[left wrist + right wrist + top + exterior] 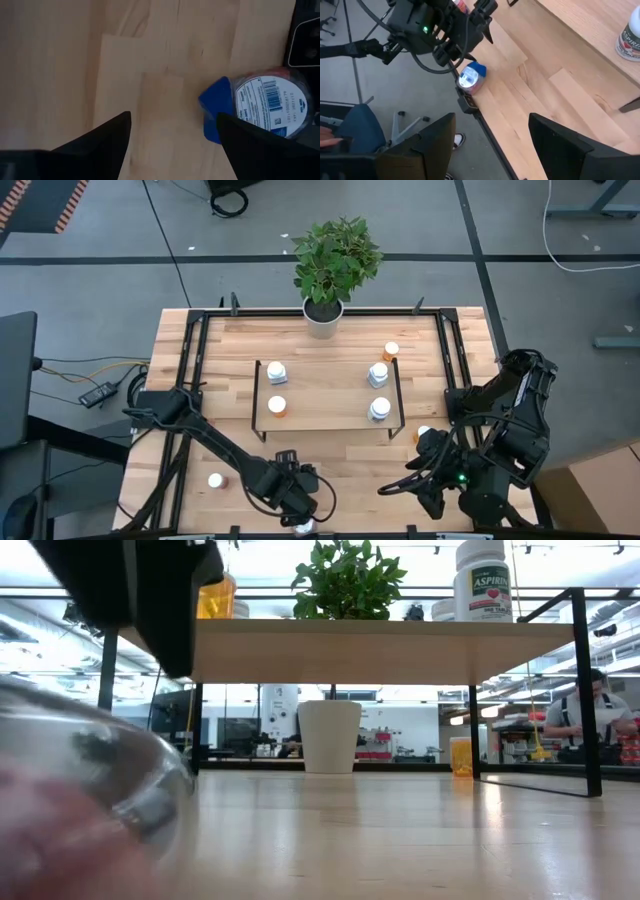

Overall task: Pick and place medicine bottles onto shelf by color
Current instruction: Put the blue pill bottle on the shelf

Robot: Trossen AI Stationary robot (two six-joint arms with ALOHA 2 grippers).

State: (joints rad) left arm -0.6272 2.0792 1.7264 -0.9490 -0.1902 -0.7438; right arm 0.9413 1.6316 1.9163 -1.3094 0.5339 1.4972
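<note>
Pincer [172,137] on my left arm spread wide, empty | blue-capped bottle [265,107] lying at counter [150,60] near edge, just beyond fingertips, partly cut off | right pincer [492,145] parted, empty.

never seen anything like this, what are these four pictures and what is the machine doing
It is a robot with two dark arms at a wooden table, each ending in a two-finger gripper. One picture looks straight down, one looks level across the tabletop, and two come from cameras on the arms' wrists. On the table stands a low wooden shelf with four medicine bottles on it, such as a white one and an orange one. More bottles stand off the shelf, and a potted plant sits at the far edge. The left gripper is open beside a bottle with a blue cap lying at the near edge. The right gripper is open too, holding nothing.
</note>
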